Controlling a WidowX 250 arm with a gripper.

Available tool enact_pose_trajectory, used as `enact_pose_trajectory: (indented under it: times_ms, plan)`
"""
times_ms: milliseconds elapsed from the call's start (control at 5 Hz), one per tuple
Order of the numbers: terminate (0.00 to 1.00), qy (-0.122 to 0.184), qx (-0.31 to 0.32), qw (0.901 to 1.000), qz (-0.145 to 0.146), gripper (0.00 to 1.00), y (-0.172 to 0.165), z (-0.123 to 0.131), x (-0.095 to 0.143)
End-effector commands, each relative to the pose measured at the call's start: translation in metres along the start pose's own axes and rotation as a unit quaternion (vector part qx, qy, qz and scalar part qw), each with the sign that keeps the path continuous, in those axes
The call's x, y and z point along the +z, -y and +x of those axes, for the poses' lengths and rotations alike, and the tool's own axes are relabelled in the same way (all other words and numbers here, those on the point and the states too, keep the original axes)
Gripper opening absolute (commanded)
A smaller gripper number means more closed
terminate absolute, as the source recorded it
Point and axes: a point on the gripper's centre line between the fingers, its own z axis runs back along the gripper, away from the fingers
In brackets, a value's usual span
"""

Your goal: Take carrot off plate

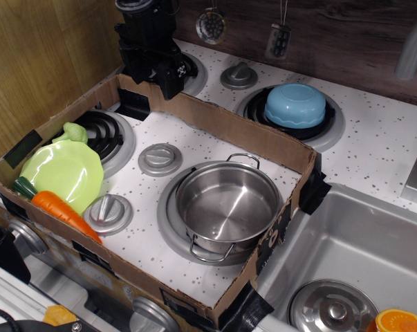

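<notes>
The carrot (61, 208), bright orange with a dark green stub top, lies at the front left corner of the stove. It runs along the front rim of the plate and against the cardboard wall, its tip pointing right toward a grey knob. The plate (64, 168) is lime green with a scalloped rim and a small green knob at its far edge, and it sits on the left burner. My black gripper (168, 75) hangs at the back left over the far cardboard wall, well away from the carrot and holding nothing. Its jaws are too dark to read.
A low cardboard wall (243, 131) fences the stove top. A steel pot (227, 209) stands on the front right burner. An upturned light blue bowl (295, 104) sits on the back right burner. The sink (374, 242) on the right holds a lid (330, 311) and an orange half (402, 322).
</notes>
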Motion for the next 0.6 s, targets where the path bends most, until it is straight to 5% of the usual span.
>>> enact_pose_trajectory:
  times_ms: [0, 400]
  plan:
    - [0.00, 0.000, 0.000, 1.0000, 0.000, 1.00, 0.000, 0.000, 0.000]
    - [0.00, -0.004, 0.177, 0.9831, 0.048, 1.00, 0.004, -0.004, 0.027]
